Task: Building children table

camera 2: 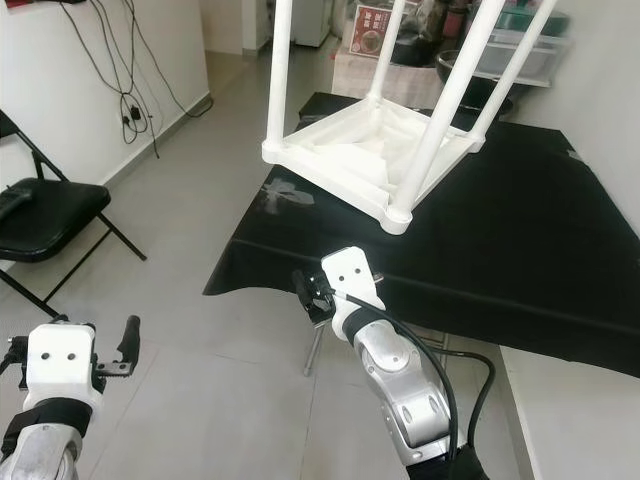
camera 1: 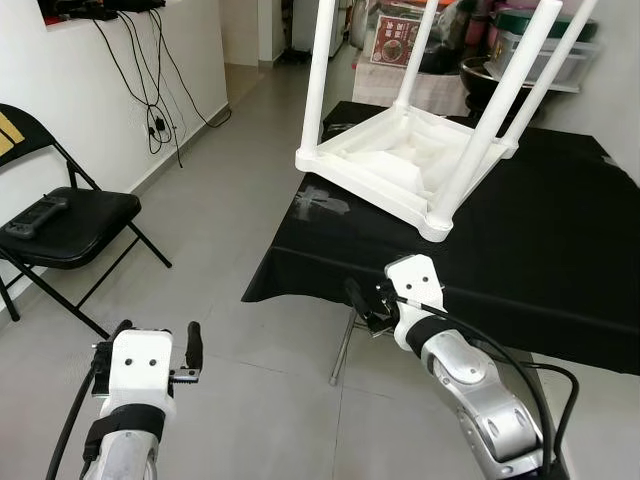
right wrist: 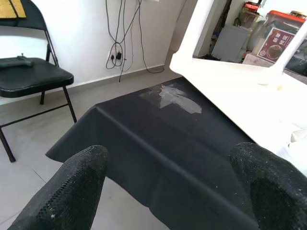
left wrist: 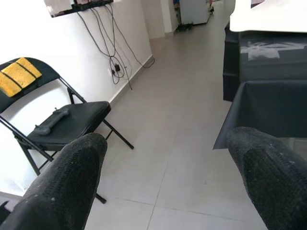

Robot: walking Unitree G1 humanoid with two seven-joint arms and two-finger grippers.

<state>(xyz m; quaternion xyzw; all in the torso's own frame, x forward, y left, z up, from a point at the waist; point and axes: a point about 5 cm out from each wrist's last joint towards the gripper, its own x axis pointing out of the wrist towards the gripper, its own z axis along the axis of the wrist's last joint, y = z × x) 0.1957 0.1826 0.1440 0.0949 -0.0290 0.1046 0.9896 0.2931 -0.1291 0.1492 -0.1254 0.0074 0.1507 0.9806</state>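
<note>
A white plastic children's table (camera 1: 385,165) lies upside down on a black-covered table (camera 1: 545,250), with its legs (camera 1: 322,70) pointing up. My right gripper (camera 1: 368,302) hovers at the black table's front edge, below and in front of the white table's near corner. It is open, and its fingers (right wrist: 67,189) have nothing between them. In the right wrist view the white table's frame (right wrist: 240,86) lies just ahead. My left gripper (camera 1: 157,338) hangs low at the left over the floor tiles, also open, with its fingers (left wrist: 72,177) apart.
A black folding chair (camera 1: 70,225) stands by the left wall with a dark controller (camera 1: 35,215) on its seat. Cables (camera 1: 150,80) hang down that wall. Boxes and containers (camera 1: 530,40) crowd the space behind the black table. Grey floor tiles (camera 1: 230,170) run between chair and table.
</note>
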